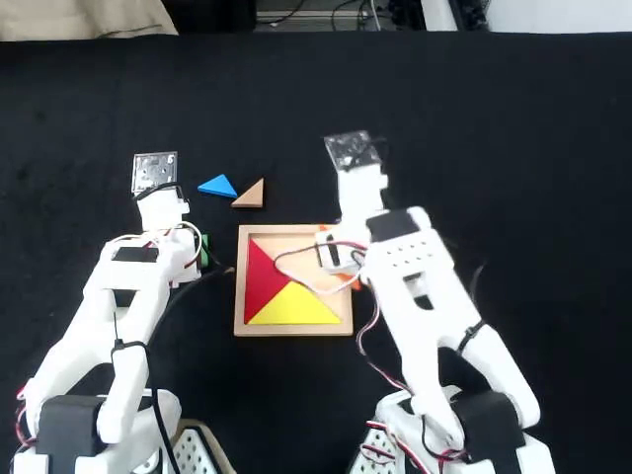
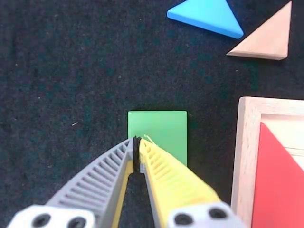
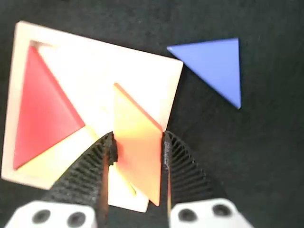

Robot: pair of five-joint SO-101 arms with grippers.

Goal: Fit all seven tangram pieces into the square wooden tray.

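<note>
**Desk:** What lies where, and why?

**Photographer:** On the black bench, the wooden tray sits between the two arms, so either can reach it. A red triangle and a yellow triangle already lie flat in it, edge to edge. That leaves bare floor directly under the right hand.

**Desk:** And that hand?

**Photographer:** It clamps an orange slanted piece by its two long edges, above the tray's open part, probably lining it up to drop in. A dark-blue triangle waits on the bench beyond the fingertips, just outside the tray's corner.

**Desk:** The left?

**Photographer:** The left hand is pinched tight on nothing. Its tips are at the near edge of a green square beside the tray wall, perhaps to nudge it. Farther ahead, a light-blue triangle and a tan triangle lie almost corner to corner.

**Desk:** Anything unclear?

**Photographer:** From overhead, the right arm covers the tray's side nearest it. Whether the orange piece touches the tray floor, or the left tips touch the square, cannot be told.
</note>
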